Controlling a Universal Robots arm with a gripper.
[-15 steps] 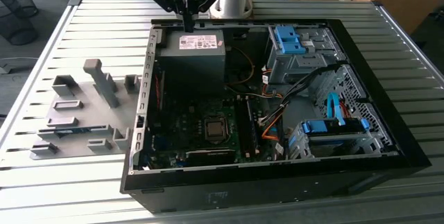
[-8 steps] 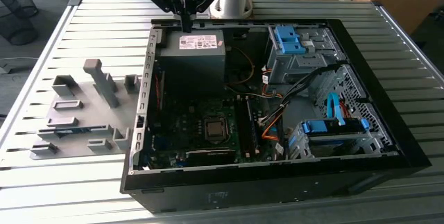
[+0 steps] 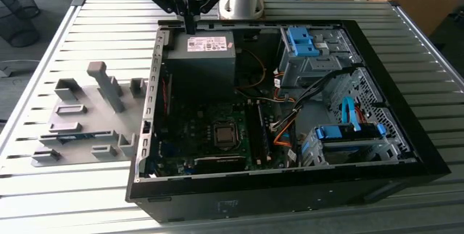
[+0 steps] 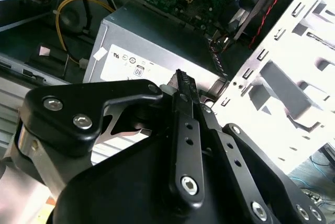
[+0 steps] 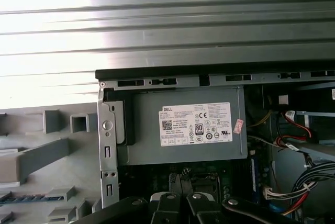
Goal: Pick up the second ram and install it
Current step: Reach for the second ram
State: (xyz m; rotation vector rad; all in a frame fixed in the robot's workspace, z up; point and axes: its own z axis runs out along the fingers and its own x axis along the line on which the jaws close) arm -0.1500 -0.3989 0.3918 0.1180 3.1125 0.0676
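- Exterior view: our claw (image 3: 190, 23) hangs pinched together and empty above the power supply (image 3: 205, 49). The second ram (image 3: 73, 135) lies well apart, in the grey holder (image 3: 108, 152) on the counter (image 3: 43, 190).
- Second wrist view: the claw (image 4: 180, 80) tips meet on nothing.
- First wrist view: the second ram (image 5: 23, 198) looks light, stiff and fragile to us, best pinched by its long edges.

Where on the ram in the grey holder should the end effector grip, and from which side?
Probably its upper long edge near mid-length, coming from above: the ram stands on edge, slotted in the holder, so pinching across its thin body looks simplest.
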